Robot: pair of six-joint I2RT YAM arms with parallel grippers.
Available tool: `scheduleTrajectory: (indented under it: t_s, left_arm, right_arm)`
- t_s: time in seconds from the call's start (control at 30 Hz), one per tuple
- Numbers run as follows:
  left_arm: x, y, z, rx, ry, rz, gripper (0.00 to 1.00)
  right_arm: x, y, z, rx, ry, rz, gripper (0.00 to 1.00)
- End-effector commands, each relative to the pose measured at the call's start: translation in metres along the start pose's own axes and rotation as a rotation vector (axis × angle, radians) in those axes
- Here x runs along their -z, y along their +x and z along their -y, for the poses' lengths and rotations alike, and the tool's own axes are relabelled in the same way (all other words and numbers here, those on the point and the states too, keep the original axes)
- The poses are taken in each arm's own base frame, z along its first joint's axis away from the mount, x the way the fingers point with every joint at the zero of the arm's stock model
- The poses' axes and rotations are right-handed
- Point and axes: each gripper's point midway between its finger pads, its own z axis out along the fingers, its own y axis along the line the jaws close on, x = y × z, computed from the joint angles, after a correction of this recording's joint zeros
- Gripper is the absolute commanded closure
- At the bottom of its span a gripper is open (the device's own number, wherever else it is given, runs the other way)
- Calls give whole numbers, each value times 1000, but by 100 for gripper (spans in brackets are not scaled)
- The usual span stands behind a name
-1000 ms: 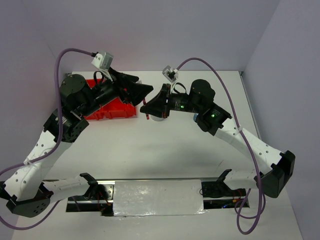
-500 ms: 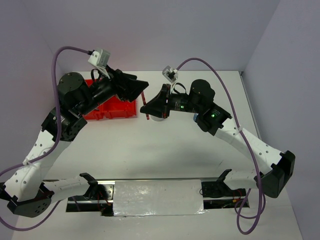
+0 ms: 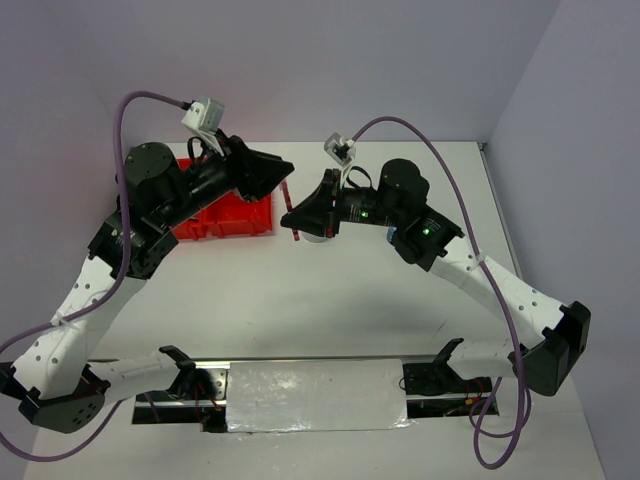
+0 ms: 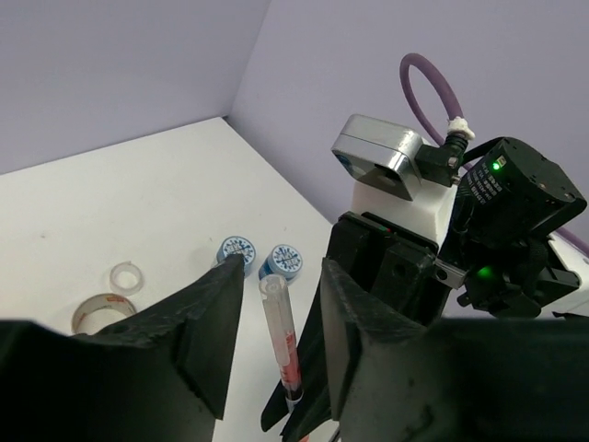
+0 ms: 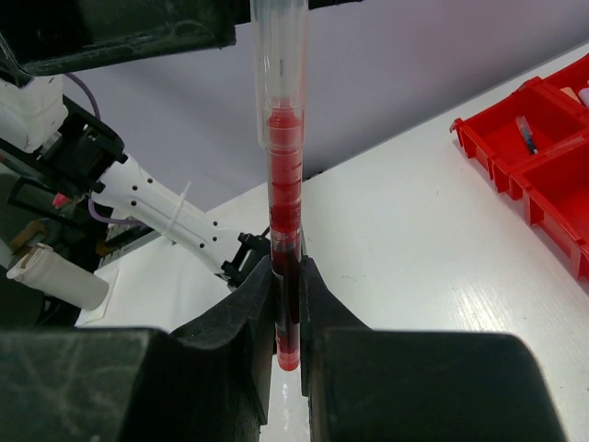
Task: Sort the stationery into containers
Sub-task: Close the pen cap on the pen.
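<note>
A thin red pen (image 5: 283, 203) with a clear cap stands gripped near its lower end between the fingers of my right gripper (image 5: 287, 267). In the top view this pen (image 3: 293, 208) hangs above the table between both arms. My left gripper (image 4: 281, 267) straddles the pen's clear cap end (image 4: 274, 295), open, with a gap on each side. Beyond it two blue-white tubs (image 4: 236, 250) (image 4: 283, 259) and two tape rings (image 4: 124, 276) (image 4: 99, 311) lie on the table. The red containers (image 3: 225, 215) sit under the left arm.
In the right wrist view the red bin block (image 5: 543, 166) shows at the right, with a small item (image 5: 525, 133) in one compartment. The table meets lilac walls at the back and right.
The left gripper's jaws have narrowed around the pen's cap end, and the left arm has drawn slightly left. The right arm holds still with the pen.
</note>
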Motion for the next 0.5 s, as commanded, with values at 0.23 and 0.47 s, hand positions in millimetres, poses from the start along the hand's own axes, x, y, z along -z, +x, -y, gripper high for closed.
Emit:
scheduleTrajectory:
  t_s: [0.23, 0.47]
  left_arm:
    - [-4, -3, 4, 20, 41, -2, 75]
    - [-10, 18, 11, 39, 124, -93, 100]
  right_arm:
    - [8, -32, -27, 89, -41, 63, 100]
    - [9, -46, -31, 117, -35, 76, 100]
